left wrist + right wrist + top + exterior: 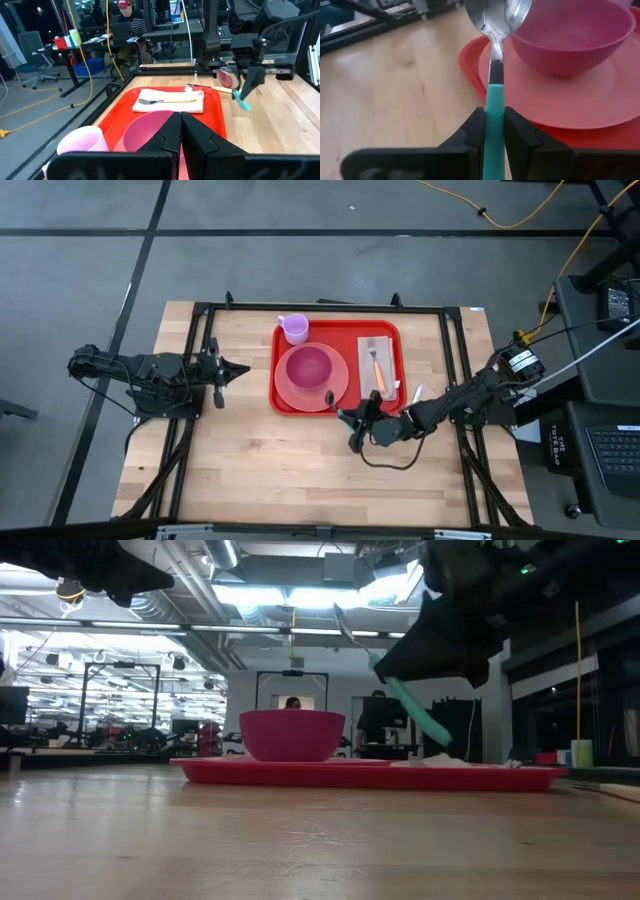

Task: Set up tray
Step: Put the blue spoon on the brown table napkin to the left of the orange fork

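Note:
The red tray [388,330] lies mid-table. On it rest a pink plate [335,392] carrying a pink bowl [308,365], a lilac cup [294,328], and a white napkin [385,345] with a fork [374,365] on top. My right gripper [352,418] hovers off the tray's near edge, shut on a spoon [495,30] with a teal handle. The spoon's bowl end [330,395] points over the plate. My left gripper [240,368] is shut and holds nothing, raised left of the tray; its fingers [172,131] point at the tray. My right gripper pinches the spoon's teal handle [494,100] between its two fingers, a little behind the metal neck. The fingers lie across the spoon, with the metal bowl [497,12] pointing up above them. The spoon is lifted clear and tilted, bowl end [345,625] high and handle end [425,720] low.
A utensil with a pale handle [415,393] lies by the tray's near right corner. Black frame rails [455,360] run along the table's sides and far edge. Bare wood [300,470] spreads across the near half. People sit at desks in the room behind the table.

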`<action>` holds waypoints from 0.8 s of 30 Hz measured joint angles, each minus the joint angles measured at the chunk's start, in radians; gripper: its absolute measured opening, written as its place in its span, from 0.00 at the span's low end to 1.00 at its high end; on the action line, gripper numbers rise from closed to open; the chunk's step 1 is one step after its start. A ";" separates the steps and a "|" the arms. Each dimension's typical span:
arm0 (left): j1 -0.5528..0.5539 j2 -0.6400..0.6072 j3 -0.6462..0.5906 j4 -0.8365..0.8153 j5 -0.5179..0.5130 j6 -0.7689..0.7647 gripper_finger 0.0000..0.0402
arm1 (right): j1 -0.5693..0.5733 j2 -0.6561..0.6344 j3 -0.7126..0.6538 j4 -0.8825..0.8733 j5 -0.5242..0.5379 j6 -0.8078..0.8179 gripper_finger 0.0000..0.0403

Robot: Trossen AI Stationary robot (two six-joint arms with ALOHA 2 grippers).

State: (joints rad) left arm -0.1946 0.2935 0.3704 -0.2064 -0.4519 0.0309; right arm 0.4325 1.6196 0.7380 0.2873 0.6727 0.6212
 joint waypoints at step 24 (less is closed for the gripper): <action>0.000 0.000 0.000 -0.001 0.000 0.017 0.02 | -0.214 -0.059 0.362 -0.731 0.132 0.234 0.13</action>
State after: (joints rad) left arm -0.1944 0.2932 0.3706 -0.2073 -0.4515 0.0475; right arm 0.2182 1.5604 1.0998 -0.4438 0.8045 0.8556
